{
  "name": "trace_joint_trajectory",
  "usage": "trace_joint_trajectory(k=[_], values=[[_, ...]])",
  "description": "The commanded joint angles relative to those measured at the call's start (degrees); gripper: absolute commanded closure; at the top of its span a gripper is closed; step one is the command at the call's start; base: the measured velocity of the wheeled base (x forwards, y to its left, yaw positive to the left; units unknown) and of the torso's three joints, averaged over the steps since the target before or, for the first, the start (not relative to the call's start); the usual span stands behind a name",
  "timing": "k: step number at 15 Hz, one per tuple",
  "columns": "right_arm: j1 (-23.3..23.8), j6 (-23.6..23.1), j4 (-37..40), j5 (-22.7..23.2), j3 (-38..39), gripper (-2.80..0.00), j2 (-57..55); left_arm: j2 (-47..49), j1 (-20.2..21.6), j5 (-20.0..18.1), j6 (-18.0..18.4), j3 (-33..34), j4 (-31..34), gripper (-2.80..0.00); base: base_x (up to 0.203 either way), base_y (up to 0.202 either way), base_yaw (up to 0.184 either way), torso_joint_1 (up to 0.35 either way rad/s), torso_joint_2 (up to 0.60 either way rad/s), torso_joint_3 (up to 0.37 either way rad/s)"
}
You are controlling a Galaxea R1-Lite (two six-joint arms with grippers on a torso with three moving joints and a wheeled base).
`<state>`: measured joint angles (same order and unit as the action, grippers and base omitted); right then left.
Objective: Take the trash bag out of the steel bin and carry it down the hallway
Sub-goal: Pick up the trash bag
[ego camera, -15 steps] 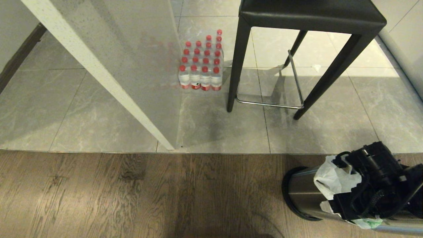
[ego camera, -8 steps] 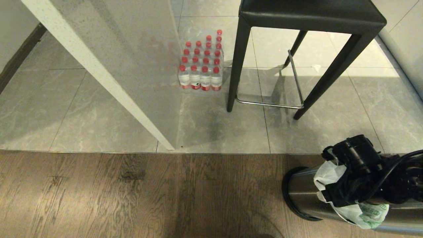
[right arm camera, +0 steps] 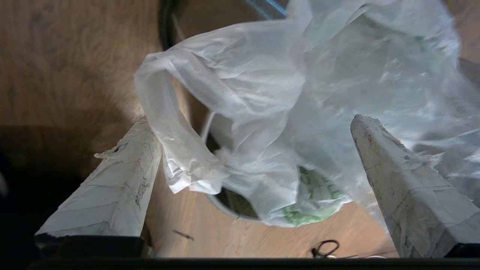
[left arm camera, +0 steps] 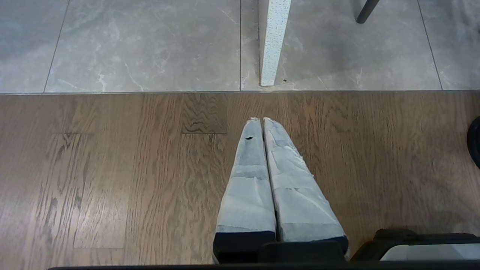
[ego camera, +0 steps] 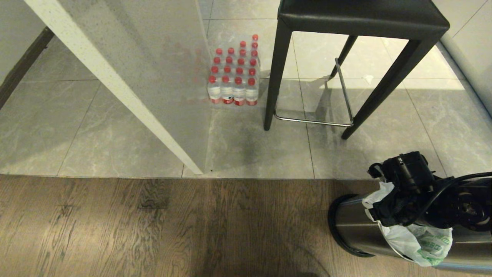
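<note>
Right wrist view: right claw (right arm camera: 255,142), spread wide and grasping nothing, straddles the trash bag (right arm camera: 262,112), whose handle loop lies at its 10 o'clock; left claw (left arm camera: 262,122) clenched, parked well apart.

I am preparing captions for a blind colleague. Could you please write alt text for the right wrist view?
The right pincer is wide open, its two white-wrapped fingers on either side of the crumpled trash bag, a thin translucent white bag with green print. Behind the bag is the dark opening of the steel bin, with wood floor beyond.
</note>
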<state>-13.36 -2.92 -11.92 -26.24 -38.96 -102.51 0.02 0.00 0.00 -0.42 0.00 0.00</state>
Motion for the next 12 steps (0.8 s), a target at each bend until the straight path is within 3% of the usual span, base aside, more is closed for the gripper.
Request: trace_joint_trajectory(k=[1,8,12], values=[[0.47,-0.52,-0.12,-0.65,0.13,-2.8,1.43,-0.02,0.0,0.0,-0.02,0.0,0.0,0.0,0.0,0.0,0.0,0.0,0.0,0.0],[1.2,-2.76,0.19,-5.81,1.22,-2.8,6.7,-0.02,0.0,0.0,-0.02,0.0,0.0,0.0,0.0,0.0,0.0,0.0,0.0,0.0],[1.23,-3.93,-0.2,-11.27,3.14,-2.8,8.43,-0.02,0.0,0.0,0.05,0.0,0.0,0.0,0.0,0.0,0.0,0.0,0.0,0.0]])
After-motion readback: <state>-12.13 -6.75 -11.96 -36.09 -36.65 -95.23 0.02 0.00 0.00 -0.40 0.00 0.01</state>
